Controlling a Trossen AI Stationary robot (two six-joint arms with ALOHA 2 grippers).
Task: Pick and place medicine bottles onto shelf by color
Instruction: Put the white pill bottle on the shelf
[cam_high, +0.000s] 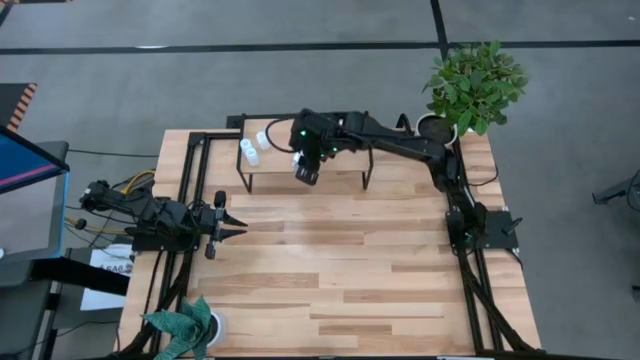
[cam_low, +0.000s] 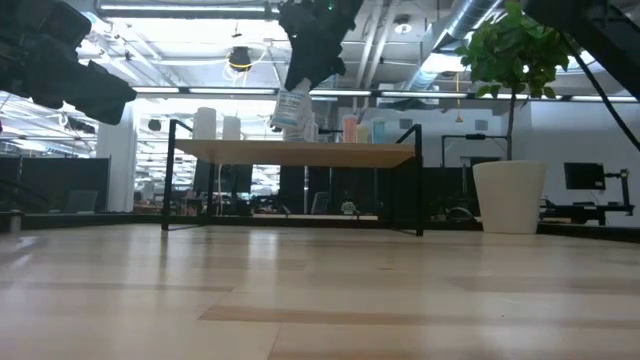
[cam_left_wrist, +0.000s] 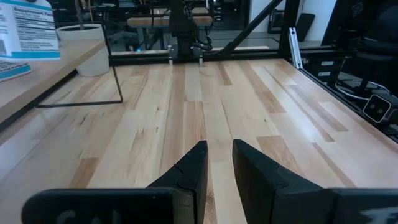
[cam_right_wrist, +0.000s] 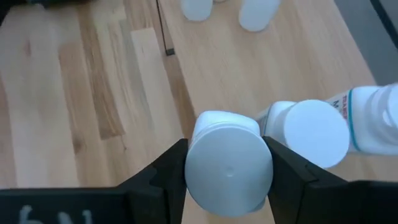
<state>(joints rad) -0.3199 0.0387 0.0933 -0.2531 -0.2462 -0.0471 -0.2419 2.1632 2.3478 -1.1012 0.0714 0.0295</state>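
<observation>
Right gripper (cam_right_wrist: 228, 163) clamps a white bottle (cam_right_wrist: 227, 160) above the shelf (cam_high: 340, 163), table's 12 o'clock; left gripper (cam_high: 236, 227), fingers slightly parted, empty, at 9 o'clock

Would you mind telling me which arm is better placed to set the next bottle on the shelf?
The right. Its gripper already holds a white bottle above the shelf, while the left gripper waits empty, away from it.

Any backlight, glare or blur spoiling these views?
Low view: bright ceiling lights backlight the shelf, leaving the right gripper and its bottle dark. Right wrist view: the held bottle's cap is soft, too close. High view: evenly lit, no glare.
</observation>
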